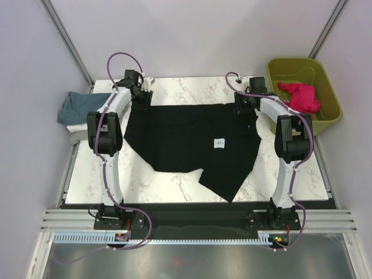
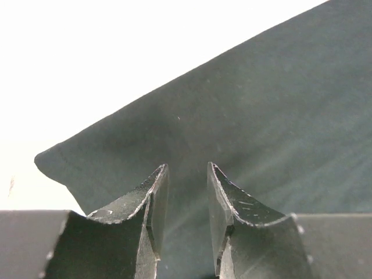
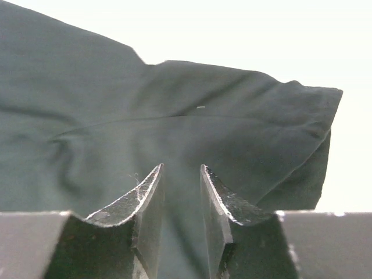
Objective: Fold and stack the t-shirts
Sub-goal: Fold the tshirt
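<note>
A large black t-shirt [image 1: 186, 145] lies spread on the marble table, with a small white label [image 1: 220, 143] showing right of its middle. My left gripper [image 1: 141, 96] hovers over the shirt's far left corner. In the left wrist view the left gripper [image 2: 187, 165] is open, its jaws apart above the dark cloth [image 2: 261, 116] with nothing pinched. My right gripper [image 1: 241, 105] is over the far right corner. The right gripper [image 3: 181, 167] is also open, above a rumpled fold of the black t-shirt [image 3: 174, 116]. A teal-blue t-shirt [image 1: 78, 107] lies on pale cloth [image 1: 74, 129] at the left table edge.
An olive-green basket [image 1: 325, 87] stands at the back right, on the table, with a pink-red cloth [image 1: 301, 96] inside. Bare marble [image 1: 174, 186] shows in front of the black shirt. The shirt's lower tip reaches towards the table's near edge [image 1: 229, 197].
</note>
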{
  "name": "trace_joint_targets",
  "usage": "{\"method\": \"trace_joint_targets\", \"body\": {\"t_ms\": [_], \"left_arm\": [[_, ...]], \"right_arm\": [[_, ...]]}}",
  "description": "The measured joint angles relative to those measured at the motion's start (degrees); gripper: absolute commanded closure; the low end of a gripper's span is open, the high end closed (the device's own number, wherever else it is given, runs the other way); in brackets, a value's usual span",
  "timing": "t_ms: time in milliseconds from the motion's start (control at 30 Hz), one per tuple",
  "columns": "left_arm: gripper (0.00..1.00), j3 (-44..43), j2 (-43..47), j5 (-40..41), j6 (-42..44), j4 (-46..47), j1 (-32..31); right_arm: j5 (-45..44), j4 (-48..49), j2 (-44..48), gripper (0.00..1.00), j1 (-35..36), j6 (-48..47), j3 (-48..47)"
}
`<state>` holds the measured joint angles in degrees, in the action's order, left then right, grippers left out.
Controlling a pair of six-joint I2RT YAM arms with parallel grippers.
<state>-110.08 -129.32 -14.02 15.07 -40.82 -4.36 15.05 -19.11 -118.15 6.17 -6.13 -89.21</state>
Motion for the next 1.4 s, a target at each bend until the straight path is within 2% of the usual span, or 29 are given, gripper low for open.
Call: {"method": "trace_joint_targets", "body": {"t_ms": [200, 600, 667, 733, 967, 1200, 1267, 1300, 1400], "left_arm": [[0.59, -5.4, -5.5, 0.8, -0.1, -4.0, 0.2], [0.55, -26.2, -18.3, 1.8, -1.7, -11.9, 1.7], [0.54, -28.0, -19.3, 1.8, -1.7, -12.1, 1.8], [0.46, -29.2, -20.0, 1.8, -1.7, -11.6, 1.8], [0.40, -29.6, -20.2, 1.9, -2.2, -7.3, 1.9], [0.42, -28.8, -18.3, 1.9, -2.3, -0.9, 2.2], [0.44, -25.6, -14.5, 1.3, -2.3, 0.4, 2.3], [0.49, -23.7, -12.3, 0.7, -2.3, 0.3, 2.3], [0.51, -13.7, -1.6, -0.6, -0.2, 0.7, 2.0]], "right_arm": [[-1.0, -0.4, -6.4, 0.55, -1.5, 0.4, -3.1], [-3.1, -0.6, -10.2, 0.46, -1.5, 1.1, -7.6], [-3.3, -0.6, -10.9, 0.46, -1.5, 1.1, -8.6], [-3.6, -0.5, -11.9, 0.46, -1.5, 1.0, -10.1], [-5.5, 0.2, -16.1, 0.42, -1.6, 0.8, -16.4], [-7.2, 0.3, -18.6, 0.41, -1.7, -0.3, -20.4], [-6.9, 0.2, -18.3, 0.40, -1.8, -0.8, -20.4], [-6.8, 0.0, -18.0, 0.40, -1.9, -1.1, -20.4], [-5.9, -0.9, -15.0, 0.39, -2.0, -1.5, -18.8]]}}
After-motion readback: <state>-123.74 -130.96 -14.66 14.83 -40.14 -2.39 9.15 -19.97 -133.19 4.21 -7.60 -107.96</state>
